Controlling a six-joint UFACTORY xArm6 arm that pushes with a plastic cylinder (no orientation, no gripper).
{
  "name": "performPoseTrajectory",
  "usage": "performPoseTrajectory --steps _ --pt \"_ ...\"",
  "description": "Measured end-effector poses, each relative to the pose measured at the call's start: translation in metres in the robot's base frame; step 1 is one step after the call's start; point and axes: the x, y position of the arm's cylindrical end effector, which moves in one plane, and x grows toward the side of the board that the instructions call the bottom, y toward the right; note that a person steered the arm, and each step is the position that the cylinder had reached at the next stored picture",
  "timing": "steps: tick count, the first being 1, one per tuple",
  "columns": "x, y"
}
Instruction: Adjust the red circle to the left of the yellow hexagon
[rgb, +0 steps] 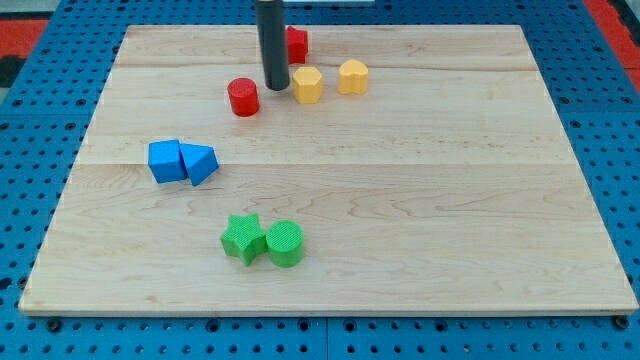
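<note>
The red circle (243, 97) is a short red cylinder near the view's top, left of centre. The yellow hexagon (308, 85) sits to its right with a gap between them. My tip (277, 86) stands in that gap, right of the red circle and just left of the yellow hexagon, close to both. I cannot tell if it touches either. The rod rises out of the view's top and hides part of a second red block (297, 44) behind it.
A second yellow block (353, 76) sits right of the hexagon. A blue cube (165, 161) and blue triangle (201, 164) touch at the left. A green star (242, 238) and green cylinder (285, 243) touch near the bottom. The wooden board (450, 200) lies on a blue pegboard.
</note>
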Motion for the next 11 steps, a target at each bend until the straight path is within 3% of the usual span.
performPoseTrajectory --steps 1,2,3,5,7,8,9,10,11 --pt "0.0 0.048" --pt "0.025 0.047" --pt "0.075 0.015" --pt "0.015 -0.036" --pt "0.088 -0.053" --pt "0.055 -0.105" --pt "-0.001 -0.102" --pt "-0.003 -0.079" --pt "0.051 -0.094"
